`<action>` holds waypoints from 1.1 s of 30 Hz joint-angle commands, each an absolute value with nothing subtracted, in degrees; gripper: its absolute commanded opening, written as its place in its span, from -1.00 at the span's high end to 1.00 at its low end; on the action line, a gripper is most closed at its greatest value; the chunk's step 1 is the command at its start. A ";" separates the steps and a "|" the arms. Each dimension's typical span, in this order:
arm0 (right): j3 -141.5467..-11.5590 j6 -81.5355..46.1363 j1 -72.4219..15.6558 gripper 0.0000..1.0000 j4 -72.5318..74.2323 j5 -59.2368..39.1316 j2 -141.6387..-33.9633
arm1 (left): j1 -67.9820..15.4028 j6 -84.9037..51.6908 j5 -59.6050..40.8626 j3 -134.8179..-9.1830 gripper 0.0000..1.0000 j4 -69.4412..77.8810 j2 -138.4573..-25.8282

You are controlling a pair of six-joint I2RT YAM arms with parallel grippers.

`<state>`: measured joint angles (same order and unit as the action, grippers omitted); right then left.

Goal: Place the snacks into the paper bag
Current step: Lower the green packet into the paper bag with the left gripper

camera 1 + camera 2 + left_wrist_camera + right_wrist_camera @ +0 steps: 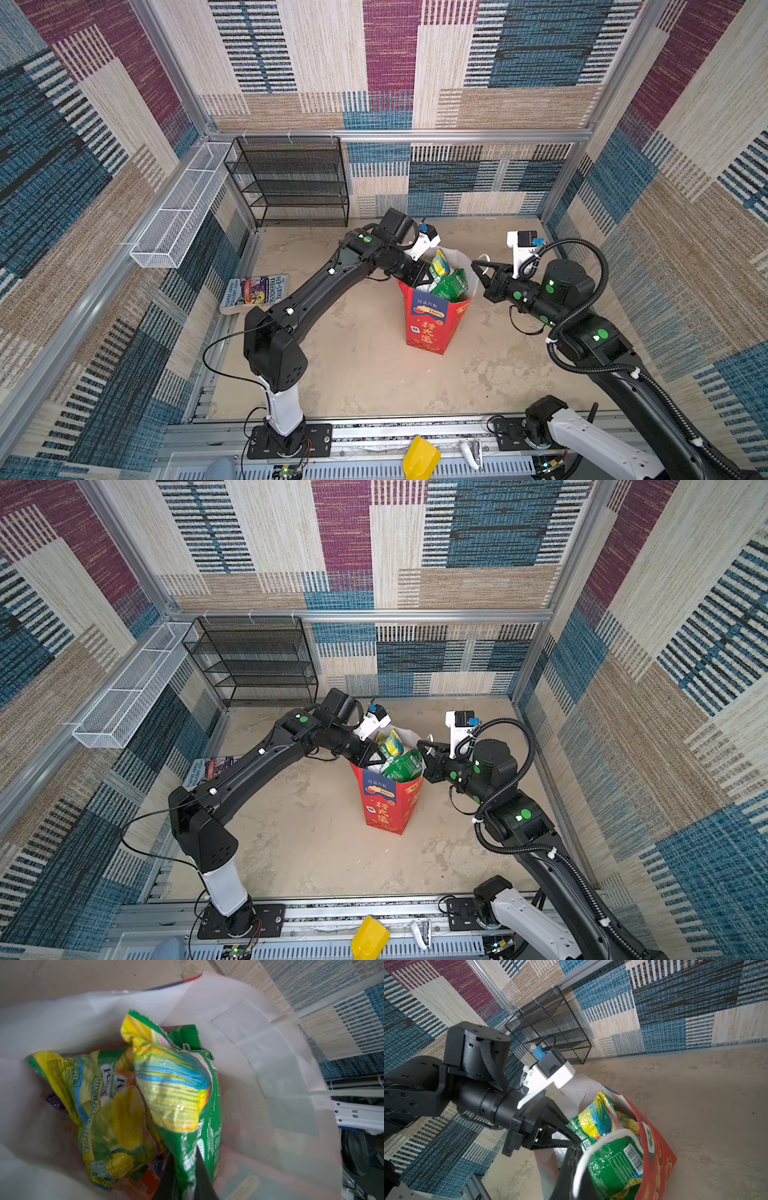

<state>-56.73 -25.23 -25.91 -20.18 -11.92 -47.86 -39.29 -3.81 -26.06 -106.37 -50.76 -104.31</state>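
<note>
While the left gripper (428, 276) pinches a green-and-yellow striped glossy pouch (172, 1088) at the mouth of the tall red paper bag (428, 332), release looks risky: the heap is near the rim, so it may perch and slide out. White wire basket (166, 237) and black mesh rack (291, 183) show nothing inside; bag holds green pouches (451, 286) over a purple pouch (54, 1103) and an orange pouch (148, 1181). Right gripper (477, 267) is clamped shut on the bag's white handle; if it slips, the mouth sags.

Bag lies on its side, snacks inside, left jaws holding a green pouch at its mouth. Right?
No. The bag stands upright, as both top views show; the snacks inside and the green pouch in the left jaws are right.
</note>
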 commanded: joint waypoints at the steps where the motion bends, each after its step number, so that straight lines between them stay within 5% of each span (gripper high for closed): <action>1: -56.82 -25.22 -26.02 0.93 -15.62 -11.53 -47.81 | -39.29 -8.26 -18.24 -107.99 0.53 -51.49 -103.52; 2: -56.95 -25.15 -26.06 0.93 -15.64 -11.45 -47.83 | -39.29 -9.34 -16.03 -108.31 0.26 -51.50 -102.79; 9: -57.48 -24.74 -26.07 0.93 -16.16 -10.73 -47.11 | -41.32 -11.29 -10.99 -110.46 0.17 -51.25 -98.40; 13: -57.67 -24.68 -26.02 0.93 -16.30 -10.92 -47.18 | -44.34 -10.11 -9.23 -113.81 0.42 -52.96 -99.46; 19: -57.70 -25.04 -26.02 0.93 -16.76 -10.97 -46.54 | -45.79 -9.78 -5.17 -120.47 0.52 -58.39 -105.40; 33: -57.28 -25.20 -26.02 0.93 -17.13 -10.69 -46.36 | -48.32 -8.31 0.53 -122.95 0.43 -63.34 -117.14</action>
